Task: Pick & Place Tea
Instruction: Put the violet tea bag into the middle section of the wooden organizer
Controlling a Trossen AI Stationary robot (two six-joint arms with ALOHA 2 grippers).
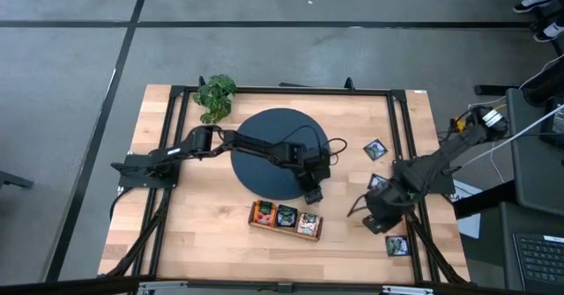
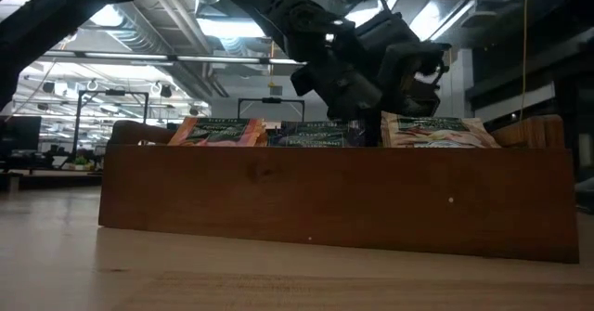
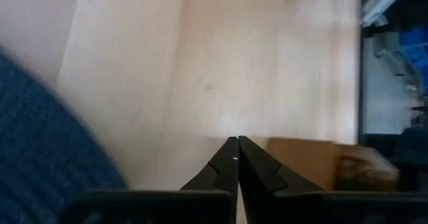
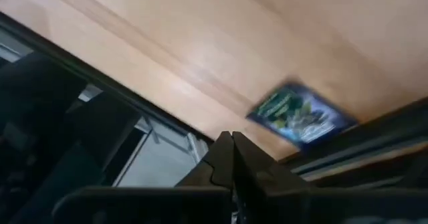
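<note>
My left gripper (image 1: pixel 314 194) is shut with nothing between its fingers (image 3: pixel 235 144). It hovers at the near right rim of the round dark mat (image 1: pixel 278 150), just beyond the brown tray (image 1: pixel 285 217). An orange (image 2: pixel 218 132), a dark (image 2: pixel 311 135) and a pale tea sachet (image 2: pixel 432 132) stand upright in the tray. My right gripper (image 1: pixel 377 220) is shut and empty (image 4: pixel 232 144), raised over the table's right side. Dark sachets lie flat on the wood at the near right (image 4: pixel 301 117), beside the right arm (image 1: pixel 377 182) and farther back (image 1: pixel 376 150).
A green leafy plant (image 1: pixel 216 95) stands at the far left corner. Black frame rails (image 1: pixel 405 136) run along the table's edges. Bare wood lies between the mat and the loose sachets on the right.
</note>
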